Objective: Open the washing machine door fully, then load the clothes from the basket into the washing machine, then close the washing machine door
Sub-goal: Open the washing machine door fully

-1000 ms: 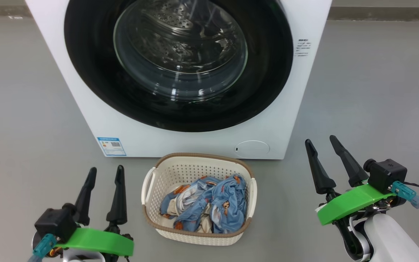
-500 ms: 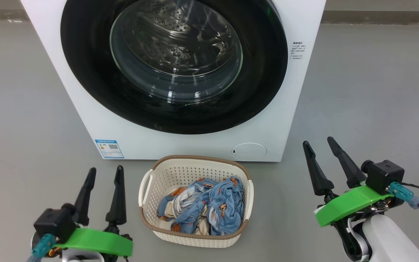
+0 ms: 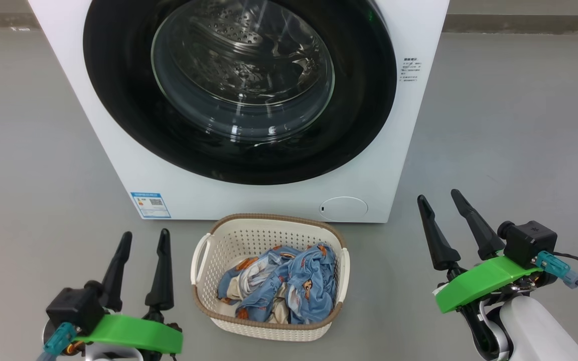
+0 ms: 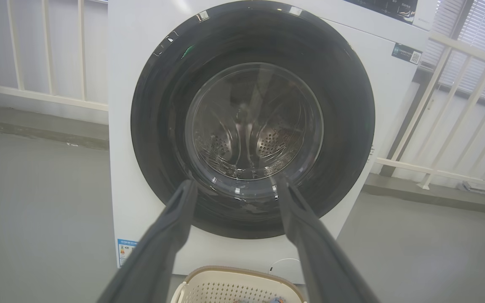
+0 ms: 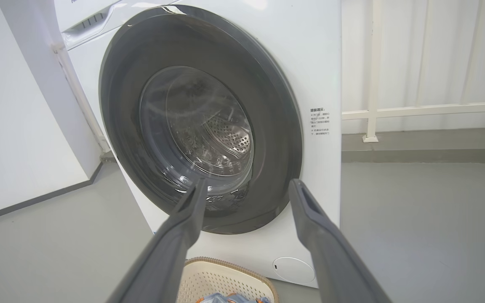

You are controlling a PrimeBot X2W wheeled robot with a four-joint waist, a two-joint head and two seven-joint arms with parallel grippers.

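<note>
between the spread left gripper (image 3: 142, 239) and right gripper (image 3: 438, 198), basket (image 3: 203, 260) of clothes (image 3: 289, 286), washing machine door (image 3: 118, 110) closed ahead

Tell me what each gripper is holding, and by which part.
Nothing is held. The left gripper and the right gripper are both open and empty, either side of the basket, where the clothes lie untouched.

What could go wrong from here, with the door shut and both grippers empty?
1. The washing machine door shows a glossy rim with no obvious handle, so the open right gripper or left gripper may slip off it.
2. The basket sits close below the door; a reaching gripper could knock it.
3. The clothes lie bunched together, so one grab might drag extra pieces onto the floor.
</note>
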